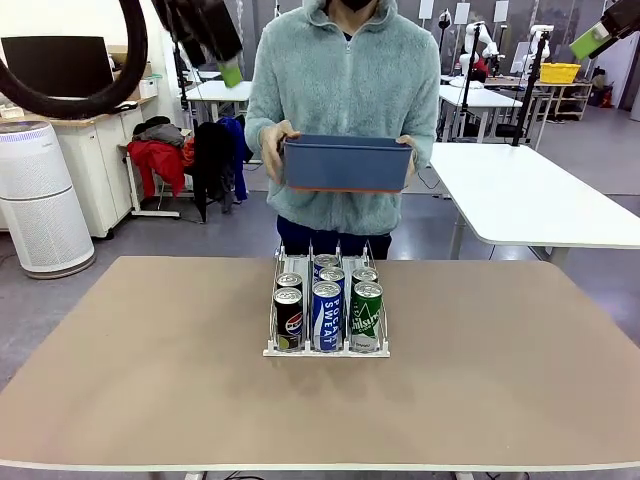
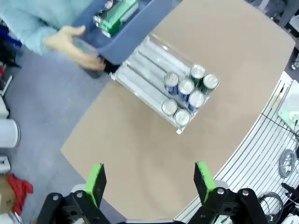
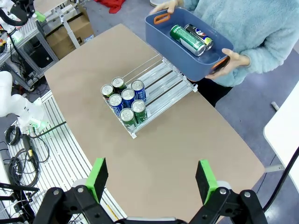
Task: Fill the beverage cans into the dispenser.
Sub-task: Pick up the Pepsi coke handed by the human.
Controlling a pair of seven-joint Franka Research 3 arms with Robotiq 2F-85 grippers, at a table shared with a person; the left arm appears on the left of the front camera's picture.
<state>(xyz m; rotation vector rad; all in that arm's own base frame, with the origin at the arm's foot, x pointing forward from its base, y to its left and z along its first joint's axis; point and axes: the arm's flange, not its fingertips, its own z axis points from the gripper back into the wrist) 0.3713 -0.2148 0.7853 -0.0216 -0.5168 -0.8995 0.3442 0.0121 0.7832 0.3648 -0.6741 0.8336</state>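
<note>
While my left gripper (image 2: pixel 150 182) and right gripper (image 3: pixel 152 179) hang high, jaws apart, and 7 beverage cans (image 1: pixel 327 310) stand in the dispenser (image 3: pixel 163 81) on the worktop (image 1: pixel 150 350), I fear reaching for the 2 loose cans (image 3: pixel 189 39) in the person's bin (image 1: pixel 347 165) could strike a hand (image 3: pixel 233 59) or roll them.

The dispenser (image 3: pixel 164 83) stands mid-counter (image 1: pixel 150 370), nearer the far edge. Seven cans (image 1: pixel 327 315) crowd its near end: three in the middle lane, two in each outer lane. Beyond the far edge a person (image 1: pixel 340 90) holds a bin (image 1: pixel 347 165), with two more cans (image 3: pixel 188 39) lying inside.
</note>
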